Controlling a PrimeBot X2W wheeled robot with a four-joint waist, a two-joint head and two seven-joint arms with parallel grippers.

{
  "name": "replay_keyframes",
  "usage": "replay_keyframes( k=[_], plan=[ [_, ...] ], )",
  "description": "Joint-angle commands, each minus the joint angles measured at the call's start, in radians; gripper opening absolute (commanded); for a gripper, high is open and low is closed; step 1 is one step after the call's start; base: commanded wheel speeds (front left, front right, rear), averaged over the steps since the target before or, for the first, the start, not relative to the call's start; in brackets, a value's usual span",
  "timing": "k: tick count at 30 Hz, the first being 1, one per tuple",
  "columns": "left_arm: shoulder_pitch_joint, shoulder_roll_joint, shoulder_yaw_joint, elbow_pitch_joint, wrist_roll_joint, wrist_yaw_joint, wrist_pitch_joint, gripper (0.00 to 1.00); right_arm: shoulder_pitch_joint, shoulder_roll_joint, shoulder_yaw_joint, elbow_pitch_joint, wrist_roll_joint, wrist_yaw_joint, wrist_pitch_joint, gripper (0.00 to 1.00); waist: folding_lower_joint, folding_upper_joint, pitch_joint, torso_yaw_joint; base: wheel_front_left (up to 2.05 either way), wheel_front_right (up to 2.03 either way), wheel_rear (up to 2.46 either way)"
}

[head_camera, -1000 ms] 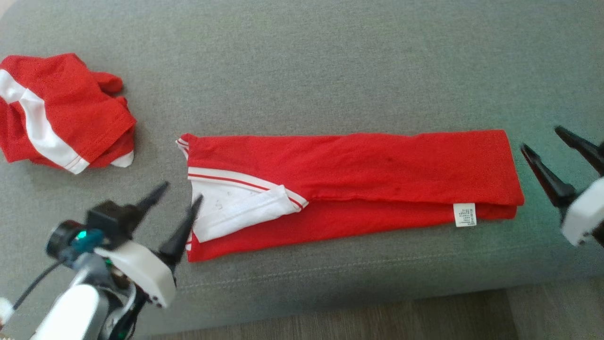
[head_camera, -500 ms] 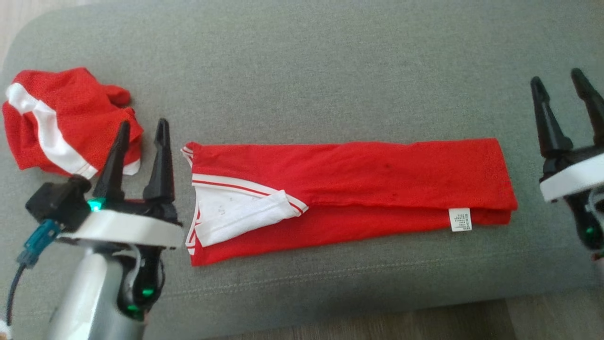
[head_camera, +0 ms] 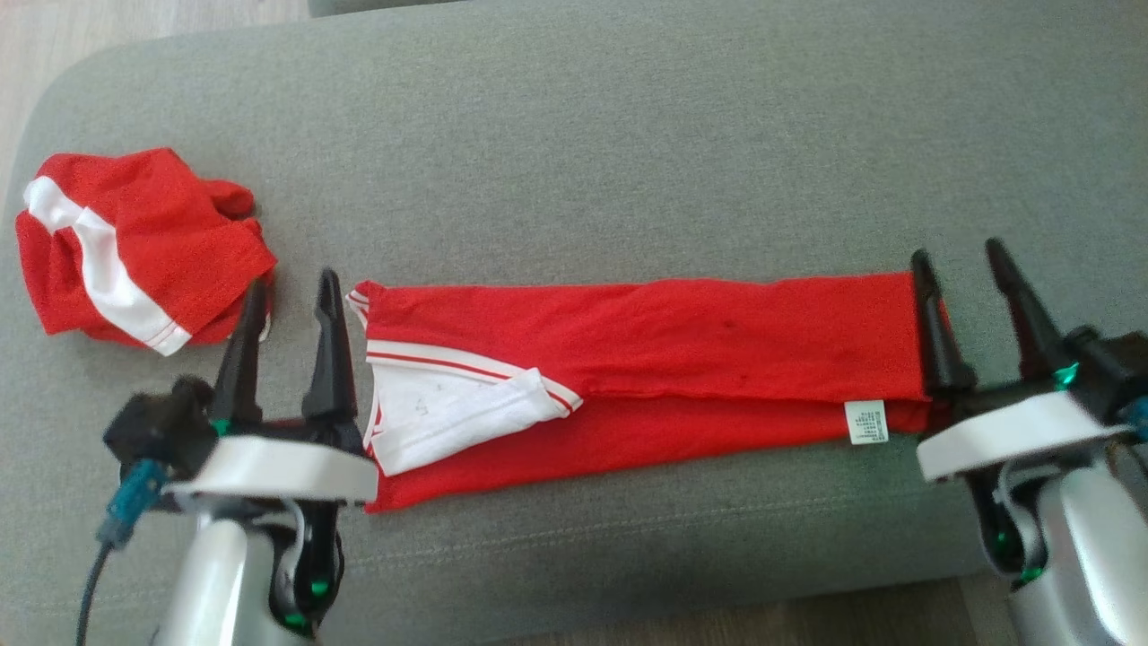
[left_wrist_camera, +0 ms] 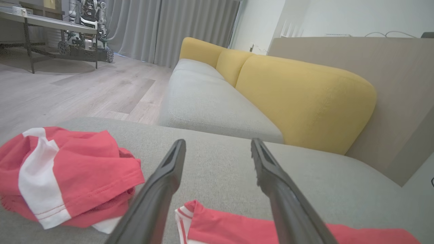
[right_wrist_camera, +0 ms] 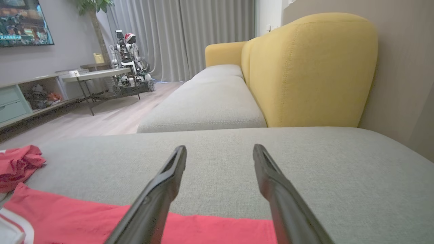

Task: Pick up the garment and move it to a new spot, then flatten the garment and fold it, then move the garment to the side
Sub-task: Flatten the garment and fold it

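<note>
Left gripper point(head_camera: 291, 285): jaws wide, nothing between them, fingers pointing up the head view just beside the left end of the garment point(head_camera: 682, 332). In its wrist view the left gripper point(left_wrist_camera: 217, 142) has the striped corner of the garment point(left_wrist_camera: 237, 230) low between its fingers.

Right gripper point(head_camera: 956, 251): also spread wide and empty. Its inner finger crosses the garment's right end, near the white label point(head_camera: 865, 422). Contact with the cloth cannot be told. In the wrist view the right gripper point(right_wrist_camera: 219, 147) has the red hem point(right_wrist_camera: 84, 220) running under its fingers.

Garment: a long narrow strip, folded lengthwise, flat across the front of the grey cushion point(head_camera: 583, 135). A white panel point(head_camera: 448, 413) shows at the left end.

Judgement: one gripper stands at each short end because the strip is too long to handle with one. This looks like the set-up for a two-ended pinch, to fold it end to end or carry it aside.

A second red-and-white garment point(head_camera: 134, 242) lies bunched at the far left, apart from the strip.

Change against the earlier frames: the head camera has shifted, so the whole scene sits lower in the picture. Relative to the cloth, the left gripper has swung from a tilt at lower left to upright beside the collar end. The right gripper has come in from clear of the hem to overlapping it. The garment's shape is unchanged.
</note>
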Motion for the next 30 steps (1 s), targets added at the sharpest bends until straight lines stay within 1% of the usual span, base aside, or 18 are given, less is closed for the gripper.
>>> replay_keyframes(
  k=[1,5,10,14,18,22,30],
  plan=[
    [-0.005,0.002,0.043,-0.029,0.03,-0.013,-0.008,1.0,0.0,0.005,0.015,-0.038,-0.029,0.0,-0.009,1.0,0.0,-0.0001,-0.002,-0.002,0.0,0.0,0.0],
    [0.02,-0.005,0.051,-0.019,0.062,-0.033,-0.008,1.0,0.019,0.026,0.015,-0.037,-0.075,0.0,-0.009,1.0,0.0,-0.0001,-0.007,-0.002,0.0,0.0,0.0],
    [0.016,-0.005,0.045,-0.022,0.044,-0.024,-0.008,1.0,0.024,0.045,-0.008,-0.041,-0.08,0.0,-0.009,1.0,0.0,-0.0001,-0.007,-0.002,0.0,0.0,0.0],
    [0.011,-0.005,0.039,-0.025,0.043,-0.02,-0.008,1.0,0.028,0.064,-0.036,-0.004,-0.073,0.0,-0.009,1.0,0.0,-0.0001,-0.006,-0.003,0.0,0.0,0.0],
    [0.01,-0.005,0.031,-0.027,0.049,-0.015,-0.008,1.0,0.011,0.095,-0.096,0.101,-0.067,0.0,-0.007,1.0,0.0,-0.0001,0.001,-0.008,0.0,0.0,0.0],
    [-0.002,-0.005,0.029,-0.034,0.053,-0.015,-0.008,1.0,-0.031,0.11,-0.133,0.199,-0.056,0.0,0.009,1.0,0.0,-0.0001,0.026,-0.006,0.0,0.0,0.0],
    [-0.027,-0.005,0.027,-0.03,0.063,-0.024,-0.008,1.0,-0.111,0.109,-0.172,0.354,-0.048,0.0,0.015,1.0,0.0,-0.0001,0.068,0.001,0.0,0.0,0.0]
  ],
)
